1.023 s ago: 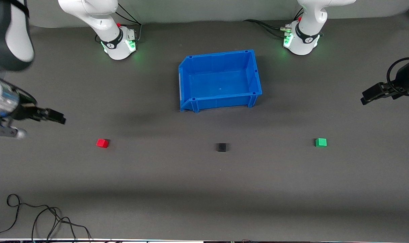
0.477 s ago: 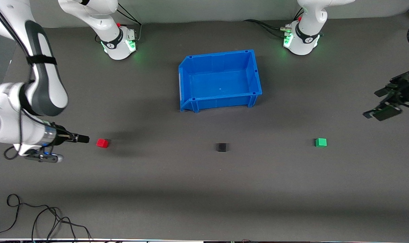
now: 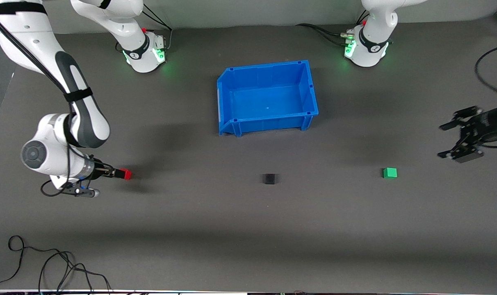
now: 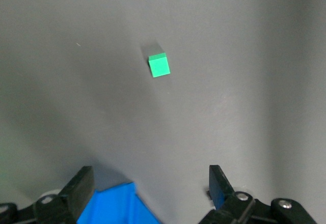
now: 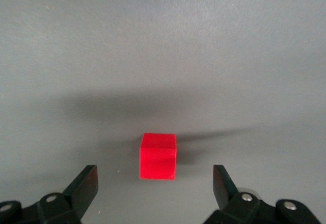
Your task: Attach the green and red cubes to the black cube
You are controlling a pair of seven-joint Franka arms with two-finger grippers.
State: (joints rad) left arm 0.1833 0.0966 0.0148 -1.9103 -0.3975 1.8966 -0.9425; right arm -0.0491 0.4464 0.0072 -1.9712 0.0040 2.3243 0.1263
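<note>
The red cube [image 3: 127,174] lies on the dark table toward the right arm's end. My right gripper [image 3: 116,173] is open and low beside it. In the right wrist view the red cube [image 5: 158,156] lies at the mouth of the open right gripper [image 5: 154,183], untouched. The black cube [image 3: 269,178] lies mid-table. The green cube [image 3: 390,173] lies toward the left arm's end. My left gripper [image 3: 447,140] is open and empty, above the table near the green cube. In the left wrist view the green cube [image 4: 159,65] is well ahead of the left gripper [image 4: 150,180].
A blue bin [image 3: 265,67] stands empty between the arm bases and the black cube; its corner shows in the left wrist view [image 4: 112,206]. Black cables [image 3: 47,262] lie at the table's edge nearest the front camera, at the right arm's end.
My right gripper has come down and moved up to the red cube. My left gripper has turned and moved lower, closer to the green cube. The cubes have not moved.
</note>
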